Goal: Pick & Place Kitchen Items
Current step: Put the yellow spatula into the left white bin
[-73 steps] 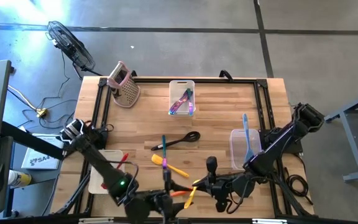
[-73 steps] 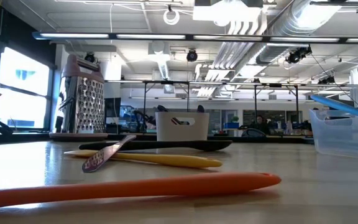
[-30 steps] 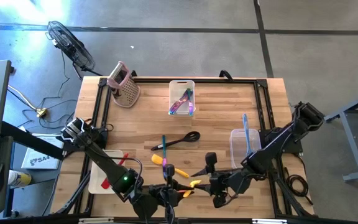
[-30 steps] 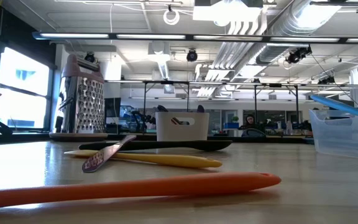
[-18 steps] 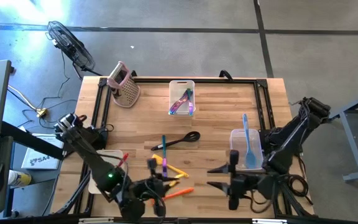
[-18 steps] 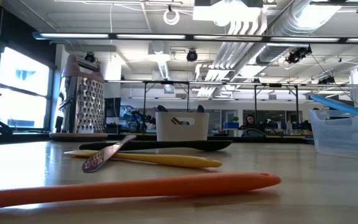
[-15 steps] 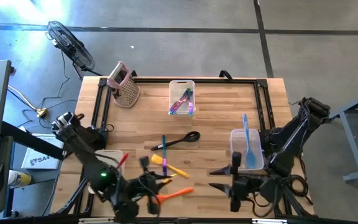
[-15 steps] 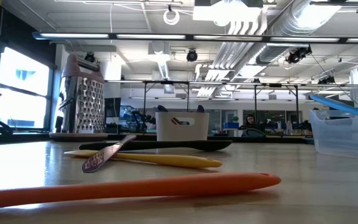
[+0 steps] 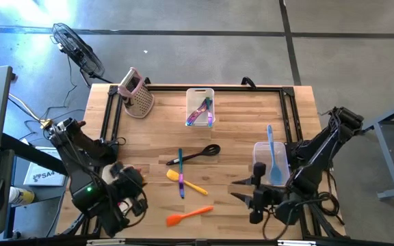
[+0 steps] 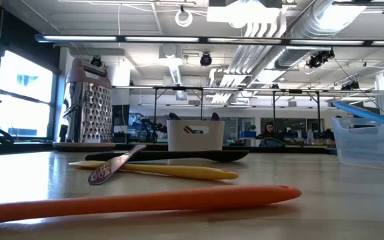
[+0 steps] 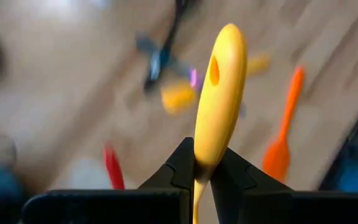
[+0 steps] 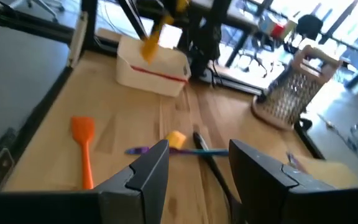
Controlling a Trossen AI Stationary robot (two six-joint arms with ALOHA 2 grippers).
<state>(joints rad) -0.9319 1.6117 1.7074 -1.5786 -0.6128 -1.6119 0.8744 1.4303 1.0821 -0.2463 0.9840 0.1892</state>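
- We are gripping a yellow utensil (image 11: 219, 93) in our left gripper (image 11: 204, 167); the fingers (image 11: 182, 168) are clenched on its shaft, and its handle end is pointing straight out ahead of them.
- In the high view our left gripper (image 9: 125, 183) is hovering at the bench's (image 9: 245, 123) eight o'clock, right over the white bin (image 12: 153, 68) at the left edge; we are judging that the drop turns on this: bin directly under the fingers, the utensil's long axis wanting to line up with the bin's length.
- A red utensil (image 11: 112, 167) is already lying in that bin, so we are reading the yellow one as the next to go in.
- Our right gripper (image 9: 250, 193) is waiting at five o'clock, its fingers (image 12: 148, 168) spread and grasping nothing, pointing toward nine o'clock.
- The orange spatula (image 9: 189, 214) is lying at six o'clock between both arms, long axis running roughly eight to two o'clock, blade toward the left arm; our right fingers are the nearer and the free ones.
- The yellow spatula (image 9: 185, 181), purple utensil (image 9: 180, 179) and black ladle (image 9: 195, 154) are resting mid-bench.
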